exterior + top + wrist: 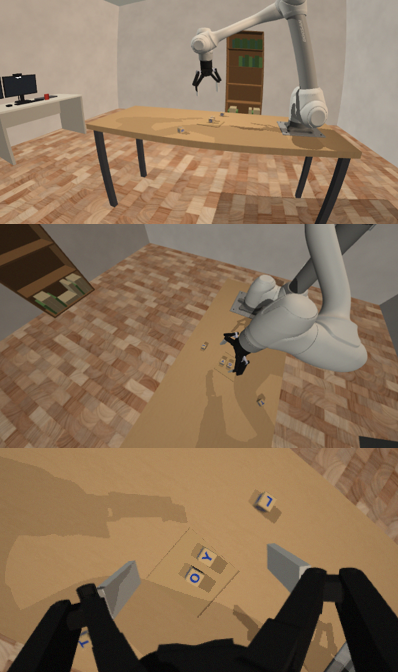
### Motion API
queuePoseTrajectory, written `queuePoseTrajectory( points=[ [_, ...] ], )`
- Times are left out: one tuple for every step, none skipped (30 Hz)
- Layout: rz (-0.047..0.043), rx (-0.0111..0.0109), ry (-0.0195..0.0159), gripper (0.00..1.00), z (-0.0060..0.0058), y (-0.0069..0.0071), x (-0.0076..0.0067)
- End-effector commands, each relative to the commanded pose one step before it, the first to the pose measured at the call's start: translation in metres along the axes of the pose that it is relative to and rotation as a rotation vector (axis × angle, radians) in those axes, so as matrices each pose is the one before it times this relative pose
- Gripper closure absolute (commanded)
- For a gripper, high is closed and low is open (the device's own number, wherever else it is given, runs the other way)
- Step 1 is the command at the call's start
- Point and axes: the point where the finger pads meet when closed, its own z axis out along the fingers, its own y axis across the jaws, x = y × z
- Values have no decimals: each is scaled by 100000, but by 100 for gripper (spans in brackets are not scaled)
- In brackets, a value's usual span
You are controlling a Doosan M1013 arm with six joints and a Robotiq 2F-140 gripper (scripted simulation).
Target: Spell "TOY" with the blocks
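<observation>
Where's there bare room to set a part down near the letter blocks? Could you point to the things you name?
Room shows between the mat [224, 374] [214, 125] [175, 558] and the T block [260, 402] [181, 130] [84, 640], and between the L block [204, 346] [222, 114] [266, 501] and the base plate [235, 308] [317, 134]. Crowded: the Y block [222, 361] [212, 117] [206, 556] and O block [230, 364] [211, 121] [194, 578] on the mat, with the hand [227, 356] [207, 92] [201, 564] above.

Four lettered blocks in all, two of them, a Y block [222, 361] [207, 556] and an O block [230, 364] [211, 120] [194, 578], below the claw [226, 356] [207, 91] [202, 560], two more out to opposite sides of it, one mat [224, 371] [214, 124] [170, 560] beneath the claw.
</observation>
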Motion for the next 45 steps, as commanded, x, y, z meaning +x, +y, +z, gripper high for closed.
queuePoseTrajectory(
  points=[
    [-13186,2721,-3686,0,-2130,-7,690],
    [-466,88,-72,0,-73,-3,17],
    [0,0,0,0,0,0,0],
    [-6861,1353,-999,0,-1071,-45,242],
    [-847,174,-115,0,-133,-5,28],
    [0,0,0,0,0,0,0],
    [-6596,1408,-826,0,-1039,-38,209],
    [-1377,304,-157,0,-218,-8,40],
    [0,0,0,0,0,0,0],
    [0,0,0,0,0,0,0],
    [0,0,0,0,0,0,0],
    [-8215,1880,-819,0,-1304,-45,228],
    [-3547,841,-290,0,-566,-21,89],
    [-2899,698,-207,0,-464,-18,69],
    [-1990,484,-127,0,-319,-13,45],
    [0,0,0,0,0,0,0],
    [-5922,1462,-303,0,-951,-41,127],
    [-2708,676,-101,0,-436,-22,54],
    [0,0,0,0,0,0,0],
    [-5486,1380,-131,0,-886,-46,103],
    [-2845,719,-30,0,-460,-28,50],
    [-2970,752,-3,0,-481,-31,51],
    [-2908,736,25,0,-471,-32,48],
    [-2973,750,53,0,-482,-35,47],
    [-2930,737,80,0,-476,-37,45],
    [-2909,728,106,0,-473,-39,43],
    [0,0,0,0,0,0,0],
    [0,0,0,0,0,0,0],
    [-3757,933,176,0,-611,-54,54],
    [8100,-2151,146,0,1327,1151,-158],
    [10238,-2682,346,0,1696,1281,-150],
    [4377,-1132,229,0,737,535,-30],
    [2623,-672,161,0,444,317,-10],
    [2774,-705,189,0,472,333,-7],
    [2714,-684,203,0,463,323,-3],
    [2792,-696,228,0,478,330,0],
    [2777,-684,246,0,477,326,4],
    [2774,-675,265,0,478,323,7],
    [2796,-670,286,0,483,323,11],
    [2739,-646,298,0,474,313,13],
    [2763,-641,318,0,480,313,16],
    [2753,-627,335,0,479,310,19],
    [2825,-630,361,0,493,315,22],
    [0,0,0,0,0,0,0],
    [0,0,0,0,0,0,0]
  ],
)
